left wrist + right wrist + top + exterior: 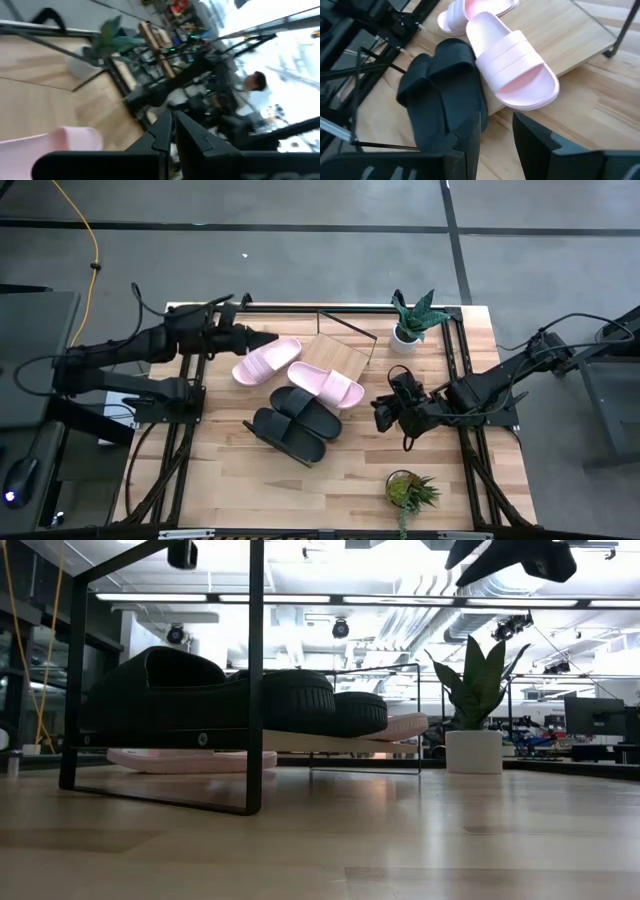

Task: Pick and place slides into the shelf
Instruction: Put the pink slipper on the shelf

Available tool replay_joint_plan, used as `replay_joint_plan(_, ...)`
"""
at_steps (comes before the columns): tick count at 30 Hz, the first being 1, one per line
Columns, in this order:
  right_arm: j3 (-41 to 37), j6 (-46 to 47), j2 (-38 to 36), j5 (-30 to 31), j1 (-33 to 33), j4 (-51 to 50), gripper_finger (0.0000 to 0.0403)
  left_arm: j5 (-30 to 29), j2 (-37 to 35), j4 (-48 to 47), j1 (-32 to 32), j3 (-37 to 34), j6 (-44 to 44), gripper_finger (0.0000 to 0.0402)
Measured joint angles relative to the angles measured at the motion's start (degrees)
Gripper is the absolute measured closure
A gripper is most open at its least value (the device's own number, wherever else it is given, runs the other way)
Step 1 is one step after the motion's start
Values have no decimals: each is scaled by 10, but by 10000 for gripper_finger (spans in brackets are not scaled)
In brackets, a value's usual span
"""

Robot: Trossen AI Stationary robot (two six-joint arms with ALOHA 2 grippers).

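Left gripper (pixel 268 337), fingers clenched and empty, sits beside a pink slide (pixel 266 361); right gripper (pixel 380 412), fingers released, hovers near the black slides (pixel 297 423) at the shelf (pixel 337 357) on the desk (pixel 340 480).

Two pale pink slides (pixel 326 384), two matte black slides (pixel 305 413), light wooden shelf (pixel 338 356).

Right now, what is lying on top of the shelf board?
One pink slide lies on the shelf, its toe overhanging the board's edge. The other pink slide lies on the table beside the board. Bare wood shows beyond them; the part beneath the slides is covered.
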Motion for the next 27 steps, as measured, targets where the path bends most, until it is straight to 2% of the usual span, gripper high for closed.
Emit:
replay_joint_plan(2, 0, 0, 0, 5, 0, -9, 298, 19, 3, -20, 19, 0, 14, 387)
replay_joint_plan(7, 0, 22, 0, 13, -12, -33, 298, 135, 4, -105, 95, 0, 88, 387)
replay_joint_plan(13, 0, 51, 0, 11, -31, -55, 298, 215, 4, -236, 199, 0, 210, 387)
replay_joint_plan(21, 0, 82, 0, -23, -68, -61, 298, 294, 18, -356, 313, 0, 362, 387)
replay_joint_plan(27, 0, 81, 0, -23, -88, -49, 298, 311, 44, -440, 341, 0, 451, 387)
